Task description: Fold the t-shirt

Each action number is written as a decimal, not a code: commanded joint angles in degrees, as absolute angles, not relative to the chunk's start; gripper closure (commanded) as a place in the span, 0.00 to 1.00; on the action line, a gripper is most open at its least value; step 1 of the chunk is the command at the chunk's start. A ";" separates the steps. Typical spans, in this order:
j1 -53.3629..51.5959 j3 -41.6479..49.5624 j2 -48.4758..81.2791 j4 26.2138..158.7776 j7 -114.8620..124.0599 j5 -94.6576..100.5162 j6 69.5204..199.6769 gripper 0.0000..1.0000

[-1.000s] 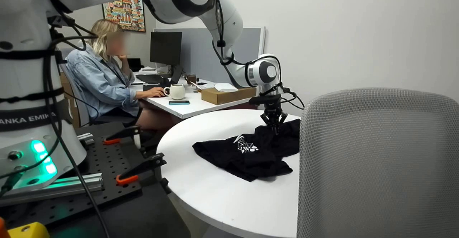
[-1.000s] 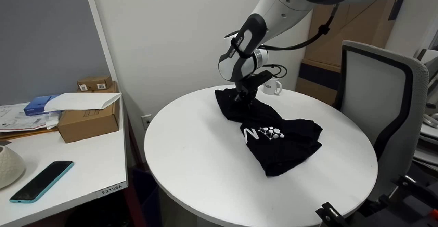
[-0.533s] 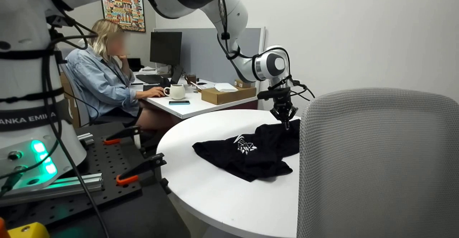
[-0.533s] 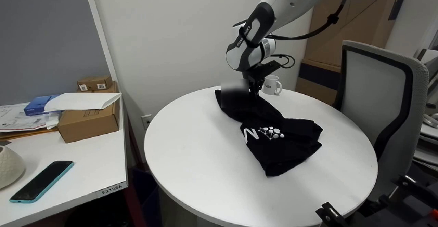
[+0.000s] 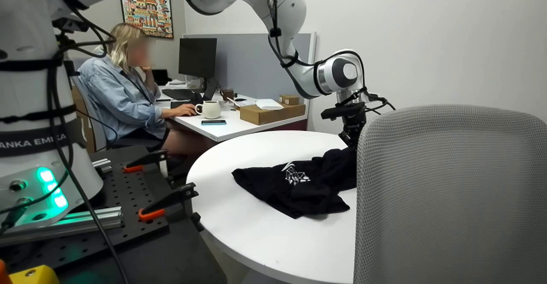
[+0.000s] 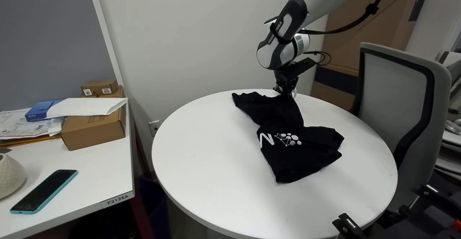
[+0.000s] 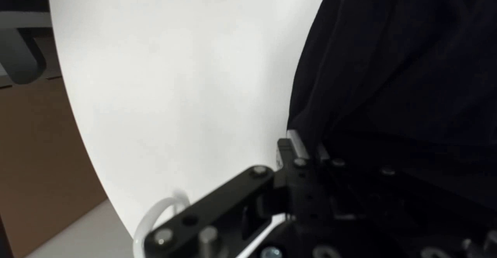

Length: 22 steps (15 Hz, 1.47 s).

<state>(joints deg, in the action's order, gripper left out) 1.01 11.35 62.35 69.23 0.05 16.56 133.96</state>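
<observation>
The gripper [image 7: 309, 147] is pressed together, pinching an edge of the shirt [image 6: 282, 125]. The rest of the shirt lies in folds on the table [image 6: 201, 152], below the gripper and to its right in the wrist view.

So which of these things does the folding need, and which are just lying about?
Part of the job:
the black t-shirt, lying rumpled
the end effector, gripping it
the round table underneath

Seemingly just lying about:
the phone on the desk
the mug near it
the cardboard boxes
the office chair
</observation>
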 commanded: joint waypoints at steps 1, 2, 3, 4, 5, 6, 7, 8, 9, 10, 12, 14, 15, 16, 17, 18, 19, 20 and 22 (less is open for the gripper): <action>1.32 12.82 59.46 73.73 0.72 17.42 134.21 0.71; 1.47 13.12 59.17 74.25 0.72 17.49 134.24 0.71; 1.59 13.38 58.89 74.70 0.77 17.55 134.28 0.64; 1.67 13.63 58.69 75.00 0.83 17.60 134.30 0.57; 1.71 13.87 58.54 75.13 0.99 17.62 134.29 0.48; 1.74 14.06 58.34 75.31 1.10 17.64 134.33 0.42; 1.72 14.26 58.14 75.41 1.30 17.67 134.32 0.33; 1.80 14.34 58.00 75.32 1.36 17.62 134.30 0.26; 1.82 14.46 57.78 75.36 1.47 17.63 134.38 0.19; 1.87 14.57 57.63 75.17 1.56 17.59 134.41 0.11; 2.07 14.89 57.37 74.73 1.95 17.51 134.57 0.00; 2.56 15.32 56.84 74.26 2.59 17.33 134.51 0.00; 2.71 15.62 56.53 74.23 2.87 17.42 134.51 0.00; 2.93 15.90 56.30 74.13 2.98 17.52 134.47 0.00; 3.16 16.12 55.97 74.29 3.18 17.54 134.61 0.00; 3.38 16.28 55.75 74.24 3.28 17.53 134.56 0.00; 3.48 16.47 55.41 74.56 3.47 17.63 134.71 0.00; 3.65 16.51 55.34 74.50 3.49 17.64 134.59 0.00; 3.81 16.52 55.23 74.62 3.40 17.73 134.65 0.00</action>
